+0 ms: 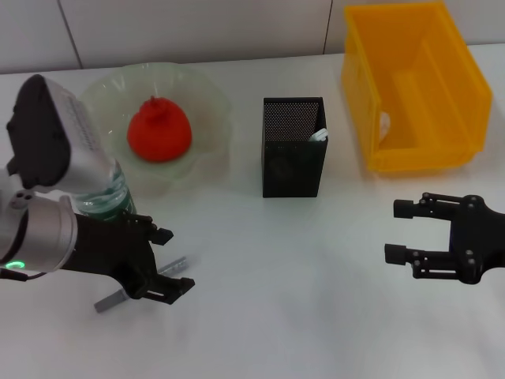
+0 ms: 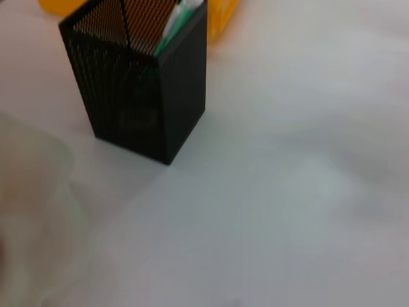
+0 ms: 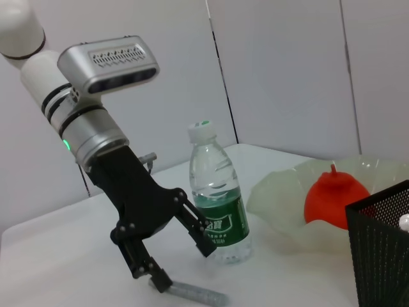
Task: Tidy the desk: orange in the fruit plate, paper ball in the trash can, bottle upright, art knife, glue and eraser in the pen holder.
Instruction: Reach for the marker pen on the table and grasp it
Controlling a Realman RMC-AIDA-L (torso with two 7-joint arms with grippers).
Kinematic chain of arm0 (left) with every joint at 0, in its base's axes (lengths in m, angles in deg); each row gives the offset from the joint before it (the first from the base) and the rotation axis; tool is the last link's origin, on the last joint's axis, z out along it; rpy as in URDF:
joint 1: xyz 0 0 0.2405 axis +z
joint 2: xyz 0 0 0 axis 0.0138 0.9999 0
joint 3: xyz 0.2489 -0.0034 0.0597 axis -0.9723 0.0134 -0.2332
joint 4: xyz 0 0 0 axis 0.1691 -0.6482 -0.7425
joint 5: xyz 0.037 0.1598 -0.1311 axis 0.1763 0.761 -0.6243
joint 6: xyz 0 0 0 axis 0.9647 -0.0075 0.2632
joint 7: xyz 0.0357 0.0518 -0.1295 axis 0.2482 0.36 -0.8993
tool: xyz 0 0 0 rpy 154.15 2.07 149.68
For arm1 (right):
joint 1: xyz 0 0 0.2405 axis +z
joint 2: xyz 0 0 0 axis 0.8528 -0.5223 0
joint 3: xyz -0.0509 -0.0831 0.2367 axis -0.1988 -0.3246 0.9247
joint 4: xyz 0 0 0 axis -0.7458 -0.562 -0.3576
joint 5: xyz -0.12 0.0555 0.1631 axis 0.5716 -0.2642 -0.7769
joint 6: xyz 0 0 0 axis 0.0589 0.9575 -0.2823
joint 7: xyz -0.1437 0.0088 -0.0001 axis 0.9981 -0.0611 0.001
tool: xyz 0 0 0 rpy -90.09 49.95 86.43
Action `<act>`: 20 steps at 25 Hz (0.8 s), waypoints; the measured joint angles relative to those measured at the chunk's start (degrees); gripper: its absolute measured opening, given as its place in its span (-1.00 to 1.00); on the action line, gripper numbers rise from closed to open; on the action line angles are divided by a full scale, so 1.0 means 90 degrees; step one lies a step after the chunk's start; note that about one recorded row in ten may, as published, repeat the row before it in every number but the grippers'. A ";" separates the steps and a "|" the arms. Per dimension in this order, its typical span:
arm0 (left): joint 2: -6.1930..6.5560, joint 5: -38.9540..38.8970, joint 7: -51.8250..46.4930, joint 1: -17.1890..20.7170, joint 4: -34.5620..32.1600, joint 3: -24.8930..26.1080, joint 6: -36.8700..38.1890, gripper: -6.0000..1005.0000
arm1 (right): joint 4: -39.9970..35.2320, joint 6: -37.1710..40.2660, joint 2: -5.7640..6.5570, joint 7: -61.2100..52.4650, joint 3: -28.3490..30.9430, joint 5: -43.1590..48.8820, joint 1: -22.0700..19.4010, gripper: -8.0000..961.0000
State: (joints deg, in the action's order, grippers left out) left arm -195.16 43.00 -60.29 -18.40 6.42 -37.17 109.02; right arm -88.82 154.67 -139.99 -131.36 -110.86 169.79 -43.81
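both tools gape empty: left tool (image 1: 162,264) over the art knife (image 1: 118,294), right tool (image 1: 402,231) hovering apart.

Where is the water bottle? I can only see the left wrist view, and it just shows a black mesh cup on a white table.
Observer: The bottle stands upright next to the fruit plate, close behind the left gripper.
Operator: Is the orange put away?
Observer: Yes, the orange sits inside the fruit plate.
Operator: What is the left gripper doing?
Observer: It is open, low over a slim grey tool lying on the table. The tool may be the art knife.
Operator: And the other arm?
Observer: The right gripper is open too, in front of the yellow trash can.
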 joint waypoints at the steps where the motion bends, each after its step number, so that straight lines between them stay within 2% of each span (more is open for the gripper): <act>1: 0.0000 0.0000 0.0000 0.0000 0.0000 0.0000 0.0000 0.45 | 0.0015 0.0000 0.0004 0.0000 0.0016 0.0000 0.0011 0.58; 6: 0.0000 0.0824 -0.0804 -0.0187 -0.0272 -0.0518 -0.0027 0.45 | 0.0037 0.0000 0.0004 0.0006 0.0042 0.0000 0.0037 0.58; 12: 0.0000 0.1103 -0.1125 -0.0446 -0.0300 -0.0782 0.0036 0.44 | 0.0122 0.0003 -0.0014 0.0072 0.0053 -0.0001 0.0043 0.58; 14: -0.0007 0.1310 -0.1477 -0.0688 -0.0284 -0.0931 0.0055 0.44 | 0.0174 0.0003 -0.0015 0.0078 0.0053 -0.0001 0.0045 0.58; 20: -0.0015 0.1759 -0.1938 -0.1001 -0.0210 -0.1240 0.0087 0.44 | 0.0266 -0.0001 -0.0017 0.0100 0.0052 -0.0001 0.0052 0.58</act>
State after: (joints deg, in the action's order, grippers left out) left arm -195.30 58.84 -77.74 -27.41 4.54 -48.33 109.81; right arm -86.43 154.66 -140.14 -130.46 -110.40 169.78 -43.34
